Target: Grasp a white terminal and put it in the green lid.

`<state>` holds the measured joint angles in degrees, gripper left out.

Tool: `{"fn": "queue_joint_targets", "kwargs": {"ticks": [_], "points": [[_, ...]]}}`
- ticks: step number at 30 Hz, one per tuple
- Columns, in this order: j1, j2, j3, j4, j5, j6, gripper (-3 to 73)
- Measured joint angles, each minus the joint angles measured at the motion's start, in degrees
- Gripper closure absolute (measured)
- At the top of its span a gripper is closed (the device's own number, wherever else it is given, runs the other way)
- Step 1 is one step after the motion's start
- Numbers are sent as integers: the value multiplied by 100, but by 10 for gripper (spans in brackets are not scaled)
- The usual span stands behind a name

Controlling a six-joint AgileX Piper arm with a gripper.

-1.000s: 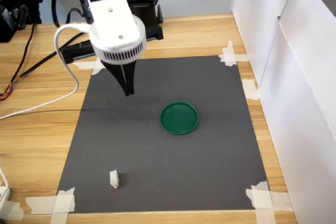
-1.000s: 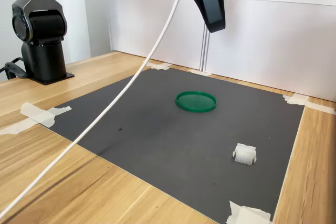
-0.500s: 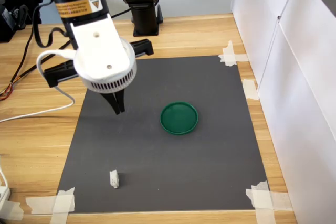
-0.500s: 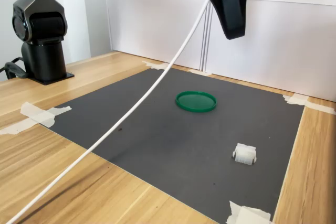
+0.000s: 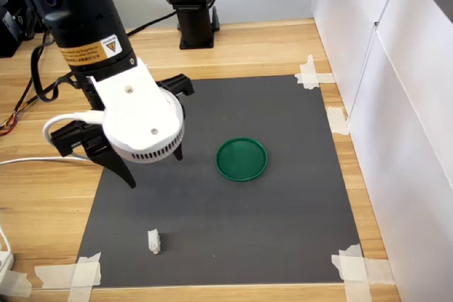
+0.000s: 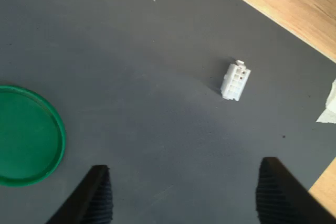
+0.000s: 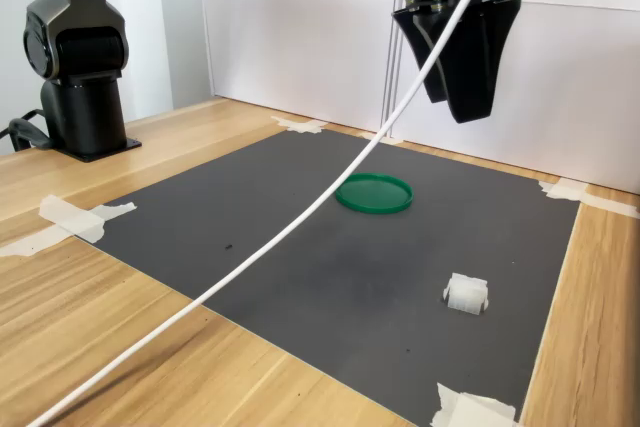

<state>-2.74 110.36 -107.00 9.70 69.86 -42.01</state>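
The white terminal [image 5: 153, 241] lies on the dark grey mat [image 5: 283, 231] near the corner at the first exterior view's lower left; it also shows as a small ribbed block [image 7: 466, 293] and in the wrist view [image 6: 235, 81]. The green lid [image 5: 241, 159] rests flat near the mat's middle [image 7: 373, 193] and sits empty at the wrist picture's edge [image 6: 26, 135]. My gripper [image 5: 153, 169] hangs above the mat between lid and terminal, high over both [image 7: 455, 107]. It is open, its fingers wide apart [image 6: 186, 198], with nothing between them.
A white cable [image 7: 300, 227] sags from the wrist across the second exterior view. White tape strips [image 5: 85, 270] hold the mat's corners to the wooden table [image 5: 49, 196]. A black arm base [image 7: 78, 57] stands behind, and white panels [image 5: 403, 104] wall the first exterior view's right.
The gripper travelled from behind the lid toward the terminal's side of the mat, and its fingers went from shut to spread apart. Lid and terminal stayed put.
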Motion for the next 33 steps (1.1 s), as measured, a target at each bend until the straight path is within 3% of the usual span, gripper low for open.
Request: {"fn": "queue_joint_targets", "kwargs": {"ticks": [13, 27, 33], "points": [[0, 511, -634, 107, 112, 393, -14], [16, 1125, -634, -152, 112, 492, -11], [269, 1317, -634, -428, 101, 358, 16]]}}
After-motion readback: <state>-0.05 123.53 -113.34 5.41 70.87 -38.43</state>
